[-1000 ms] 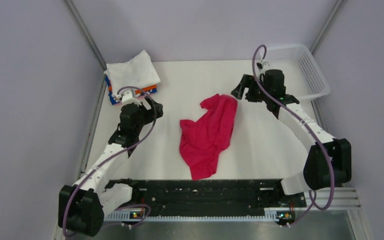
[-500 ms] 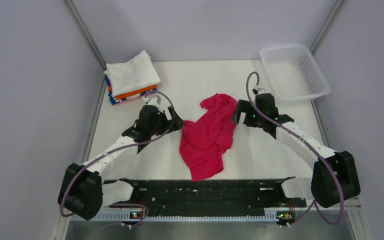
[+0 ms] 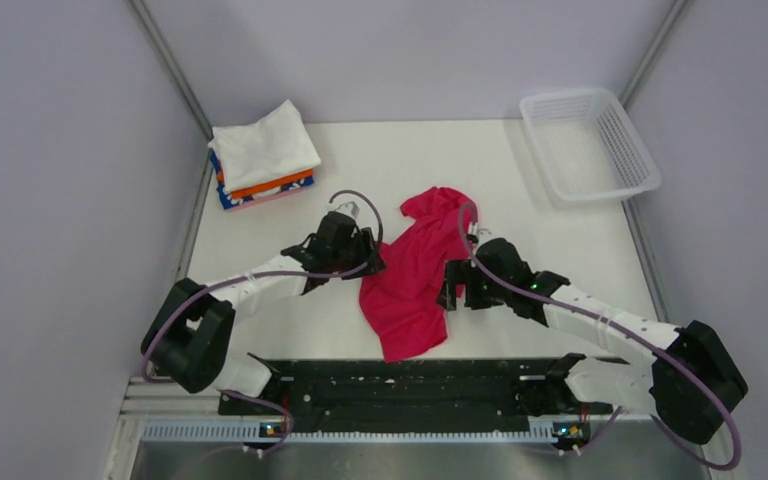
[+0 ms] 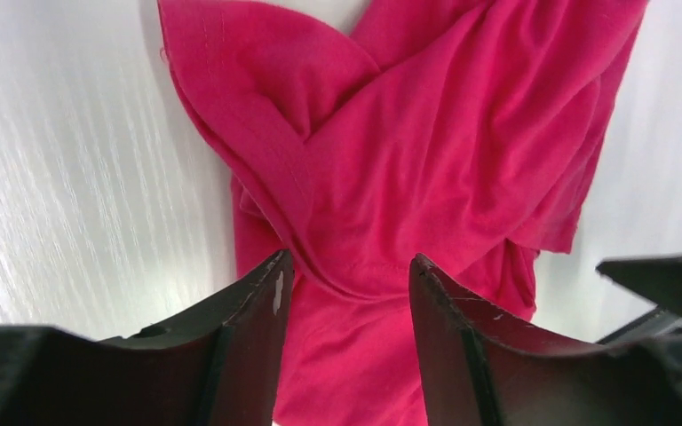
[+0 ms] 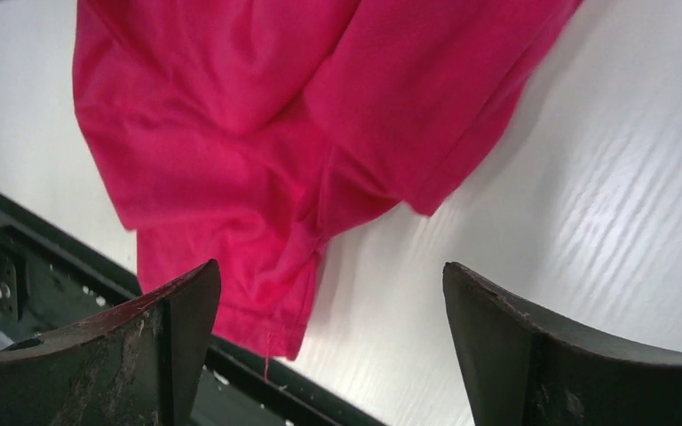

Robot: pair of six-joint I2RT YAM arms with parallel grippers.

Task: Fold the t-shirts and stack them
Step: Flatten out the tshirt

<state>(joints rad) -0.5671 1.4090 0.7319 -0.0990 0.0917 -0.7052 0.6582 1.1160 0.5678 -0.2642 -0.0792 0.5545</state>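
Note:
A crimson-pink t-shirt (image 3: 415,265) lies crumpled in the middle of the white table. My left gripper (image 3: 368,262) is low at its left edge. In the left wrist view the left gripper (image 4: 348,259) has its jaws partly apart, with a fold of the shirt (image 4: 426,133) lying between the tips. My right gripper (image 3: 450,288) sits at the shirt's right side. The right wrist view shows the right gripper (image 5: 330,266) open wide, straddling the shirt's lower corner (image 5: 257,115) and bare table. A stack of folded t-shirts (image 3: 260,160), white on top, rests at the back left.
A white mesh basket (image 3: 632,150) stands at the back right corner. A black rail (image 3: 400,385) runs along the near edge, just below the shirt's hem. Grey walls close in the table on the left, right and back.
Both arms have swung inward and down to the crimson-pink shirt, the right one coming from beside the basket. The left jaws have narrowed over a fold of cloth.

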